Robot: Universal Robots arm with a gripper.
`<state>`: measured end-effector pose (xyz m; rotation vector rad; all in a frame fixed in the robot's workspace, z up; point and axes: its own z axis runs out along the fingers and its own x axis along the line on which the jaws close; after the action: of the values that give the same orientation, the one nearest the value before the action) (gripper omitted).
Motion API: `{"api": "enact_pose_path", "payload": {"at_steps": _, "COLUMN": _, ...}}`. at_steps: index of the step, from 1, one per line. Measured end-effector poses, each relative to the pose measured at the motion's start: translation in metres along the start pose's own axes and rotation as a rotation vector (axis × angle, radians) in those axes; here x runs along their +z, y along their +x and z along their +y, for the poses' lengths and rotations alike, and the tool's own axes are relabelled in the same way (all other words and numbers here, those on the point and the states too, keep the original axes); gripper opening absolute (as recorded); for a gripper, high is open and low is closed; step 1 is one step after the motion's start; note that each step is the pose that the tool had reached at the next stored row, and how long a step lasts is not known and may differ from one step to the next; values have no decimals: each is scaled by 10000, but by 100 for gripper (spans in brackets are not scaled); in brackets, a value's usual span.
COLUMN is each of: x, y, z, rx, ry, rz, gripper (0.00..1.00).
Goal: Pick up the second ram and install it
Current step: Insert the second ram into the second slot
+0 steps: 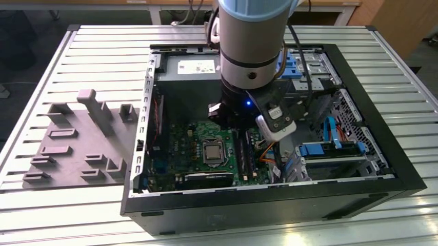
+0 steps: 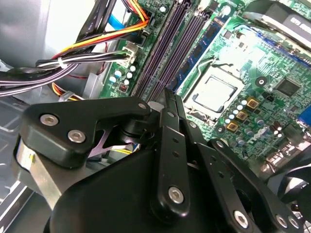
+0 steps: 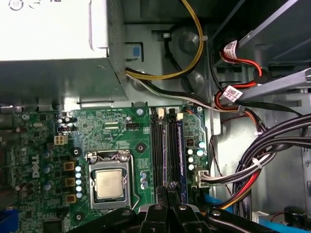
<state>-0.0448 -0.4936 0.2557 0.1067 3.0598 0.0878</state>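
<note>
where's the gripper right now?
The gripper is down inside the computer case, over the motherboard's memory slots, beside the processor socket. In the exterior view it sits near the case's middle, under the arm.

slatted metal table [image 1: 102,46] | computer case [image 1: 274,205] | grey block fixture [image 1: 75,148]

A ribbed light-metal table [image 1: 102,46] fills the foreground. Behind it stand what appear to be wooden furniture [image 1: 411,20] and a grey floor [image 1: 14,77].
</note>
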Motion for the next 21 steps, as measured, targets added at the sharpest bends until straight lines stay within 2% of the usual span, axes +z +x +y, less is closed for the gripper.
{"api": "enact_pose_path", "payload": {"at_steps": 10, "x": 127, "y": -3, "z": -6, "rx": -373, "ry": -29, "rz": 23, "gripper": 12}}
{"api": "enact_pose_path", "payload": {"at_steps": 17, "x": 145, "y": -8, "z": -7, "rx": -383, "ry": -34, "rz": 21, "gripper": 12}}
{"api": "enact_pose_path", "payload": {"at_steps": 21, "x": 167, "y": -6, "z": -7, "rx": -561, "ry": -43, "rz": 34, "gripper": 12}}
